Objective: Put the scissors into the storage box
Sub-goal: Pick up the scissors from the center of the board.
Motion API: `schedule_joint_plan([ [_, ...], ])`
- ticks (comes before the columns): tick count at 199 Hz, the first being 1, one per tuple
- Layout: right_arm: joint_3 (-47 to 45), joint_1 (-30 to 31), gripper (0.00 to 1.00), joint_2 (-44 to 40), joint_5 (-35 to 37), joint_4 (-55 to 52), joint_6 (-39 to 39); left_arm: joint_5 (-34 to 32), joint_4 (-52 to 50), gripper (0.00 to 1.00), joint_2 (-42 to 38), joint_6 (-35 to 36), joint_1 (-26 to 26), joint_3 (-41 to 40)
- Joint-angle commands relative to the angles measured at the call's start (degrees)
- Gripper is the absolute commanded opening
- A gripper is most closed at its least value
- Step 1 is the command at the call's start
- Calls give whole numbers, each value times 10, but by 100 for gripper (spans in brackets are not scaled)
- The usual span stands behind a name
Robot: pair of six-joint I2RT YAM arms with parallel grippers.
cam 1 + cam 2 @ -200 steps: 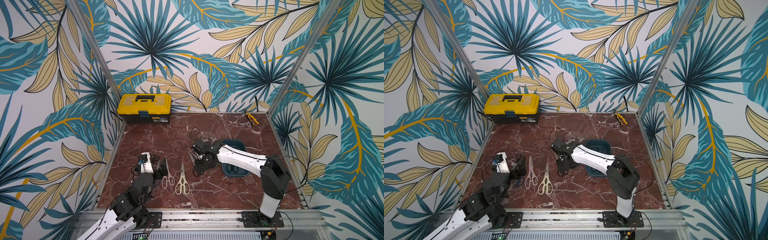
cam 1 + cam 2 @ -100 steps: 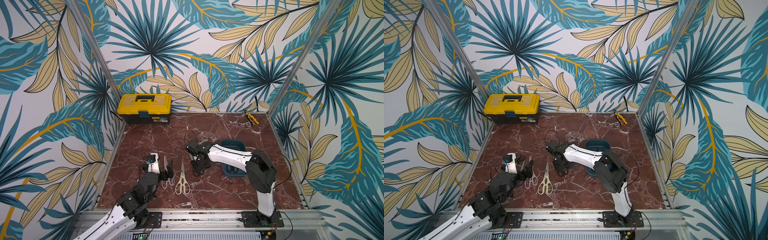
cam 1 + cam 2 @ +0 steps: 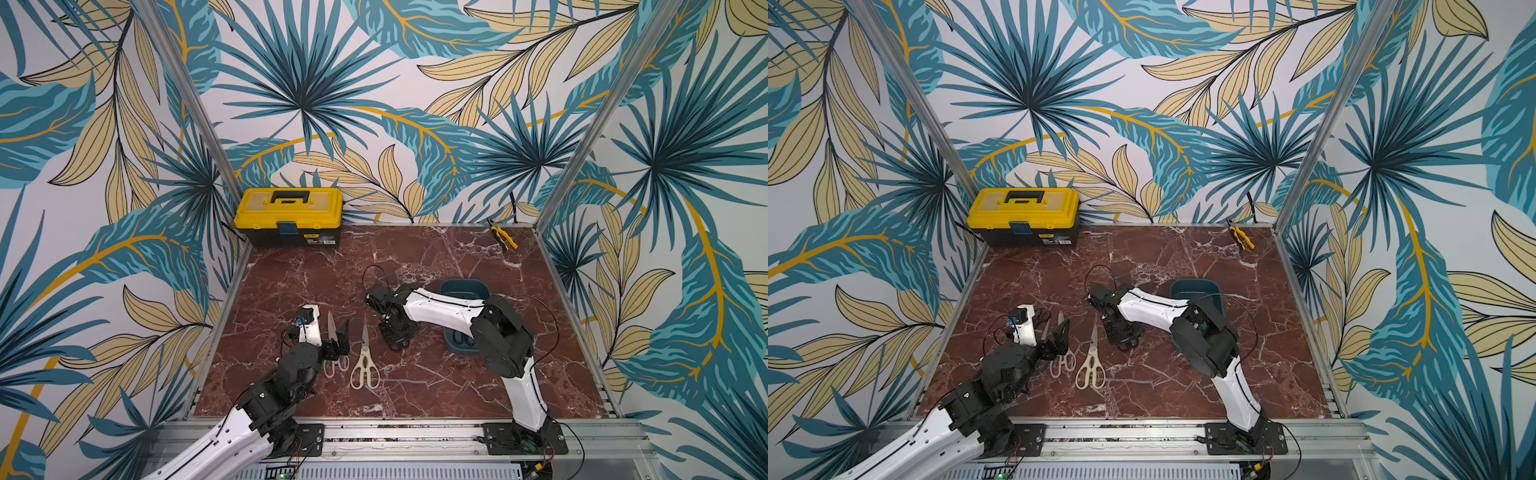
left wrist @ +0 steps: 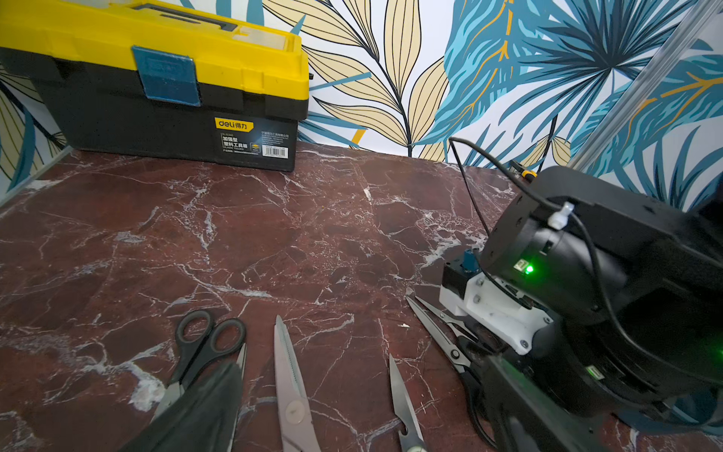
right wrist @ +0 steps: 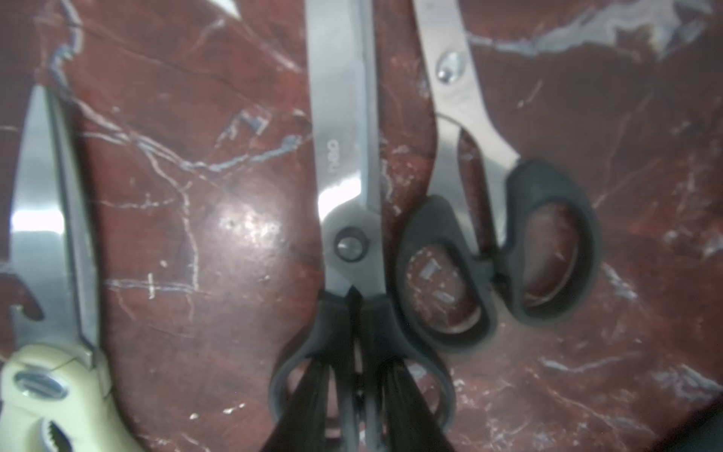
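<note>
Seen in the right wrist view, my right gripper [image 5: 358,391] is closing on a pair of black-handled scissors [image 5: 348,195] that lie flat on the marble. Its fingers [image 5: 309,403] sit inside the two handle loops and close in on the bars between them. A second black-handled pair [image 5: 497,235] lies touching it. The cream-handled shears [image 3: 365,361] lie left of them. My left gripper [image 3: 330,336] stands open, raised over the pale pink-handled scissors [image 3: 332,353]. Another black-handled pair [image 4: 203,344] lies beside its left finger. The teal storage box [image 3: 461,284], behind my right arm, holds black-handled scissors [image 3: 463,340].
A yellow-and-black toolbox [image 3: 289,216] stands at the back left against the wall. Small yellow-handled pliers [image 3: 503,237] lie at the back right corner. Metal frame posts and rails bound the marble table [image 3: 415,395]. My right arm spans the space in front of the box.
My right gripper has narrowed onto the black-handled scissors' handle and its elbow has swung left. My left gripper has advanced over the pale pink scissors, still open.
</note>
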Motion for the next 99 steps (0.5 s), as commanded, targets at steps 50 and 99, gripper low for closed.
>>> schedule_joint_plan([
  [50,10,1,17,-15,7,-22,-36,23,16,100,-6,19,2,6],
  [99,22,-2,16,-92,-26,-19,-26,21,35,100,-18,38,2,19],
])
